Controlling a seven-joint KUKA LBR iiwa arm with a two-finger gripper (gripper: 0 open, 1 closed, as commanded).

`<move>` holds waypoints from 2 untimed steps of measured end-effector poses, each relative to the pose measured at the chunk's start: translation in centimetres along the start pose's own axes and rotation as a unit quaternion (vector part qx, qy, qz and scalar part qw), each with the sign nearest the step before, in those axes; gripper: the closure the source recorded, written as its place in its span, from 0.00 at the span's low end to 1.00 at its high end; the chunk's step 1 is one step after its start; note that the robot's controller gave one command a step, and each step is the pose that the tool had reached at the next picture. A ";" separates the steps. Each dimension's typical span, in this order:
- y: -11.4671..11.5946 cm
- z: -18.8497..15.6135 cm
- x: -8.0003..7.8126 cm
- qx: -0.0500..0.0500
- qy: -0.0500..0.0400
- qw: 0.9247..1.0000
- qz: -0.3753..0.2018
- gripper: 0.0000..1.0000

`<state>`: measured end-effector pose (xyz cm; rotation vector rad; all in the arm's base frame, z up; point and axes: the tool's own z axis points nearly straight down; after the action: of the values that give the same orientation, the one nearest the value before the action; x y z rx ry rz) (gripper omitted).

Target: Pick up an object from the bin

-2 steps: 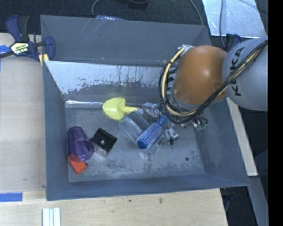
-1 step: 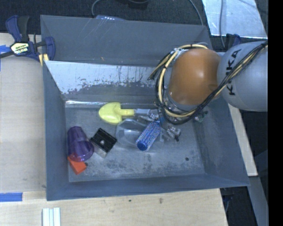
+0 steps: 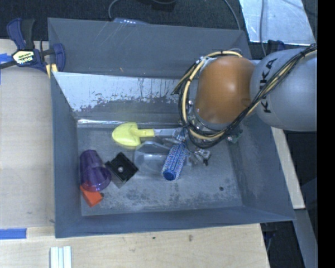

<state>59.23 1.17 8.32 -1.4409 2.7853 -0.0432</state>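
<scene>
- Camera view, where things lie: the gripper [image 3: 191, 148] hangs low over the middle of the bin's [image 3: 156, 88] floor, just beside the upper end of a blue bristly cylinder [image 3: 173, 162], seemingly a brush; it lies tilted, with a clear plastic piece [image 3: 148, 156] on one side and bare floor on the other; a yellow scoop [image 3: 127, 134] lies just behind.
- Camera view, handling: the blue brush looks light, probably a stiff core with soft bristles that give under a pinch and grip rather than slip; across its middle, square to its length, seems the best hold; nothing about it looks fragile.
- Camera view, what is hidden: the arm's orange cover [image 3: 223, 91] and cables hang over the gripper, so whether the jaws are spread or pressed together cannot be told, nor whether they touch the brush; the clear piece's outline is hard to make out; a black block [image 3: 121, 168], a purple cup [image 3: 92, 170] and an orange piece [image 3: 90, 196] lie close together, toward the view's left.
</scene>
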 end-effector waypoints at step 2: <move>0.0 -0.2 0.1 0.000 0.000 1.000 0.001 1.00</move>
<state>59.18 1.12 8.52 -1.4391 2.7863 -0.0434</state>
